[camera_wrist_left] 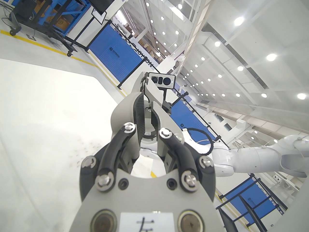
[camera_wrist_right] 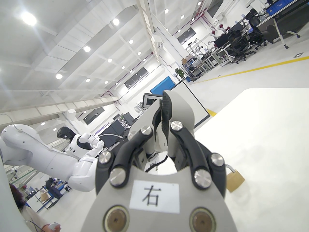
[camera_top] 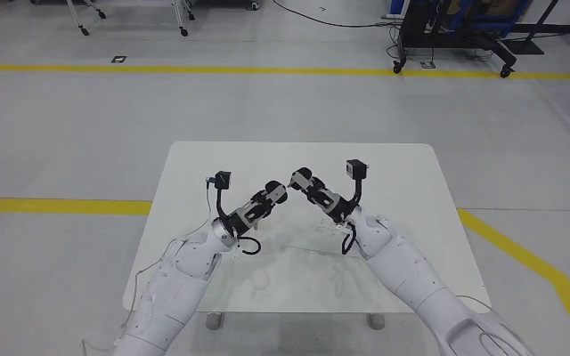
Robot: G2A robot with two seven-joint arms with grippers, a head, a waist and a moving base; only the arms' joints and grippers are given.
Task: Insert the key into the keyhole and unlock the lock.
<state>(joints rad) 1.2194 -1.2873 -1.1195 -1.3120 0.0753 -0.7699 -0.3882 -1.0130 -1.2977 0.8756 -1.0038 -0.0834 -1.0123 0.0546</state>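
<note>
Right wrist view: jaws together, lock (camera_wrist_right: 235,178) on table (camera_wrist_right: 265,134).

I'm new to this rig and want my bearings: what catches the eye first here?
The left claw and right claw hover nearly tip to tip above the middle of the white table. A small brass padlock lies on the table near the right claw.

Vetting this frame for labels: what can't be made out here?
- Keyhole and part of the body of the padlock, right wrist view: hidden behind the frame of the right gripper; cannot tell whether it is locked.
- Whether the key is held by the left gripper or the right gripper: too small in the top view, and the shut jaws hide it in the wrist views.
</note>
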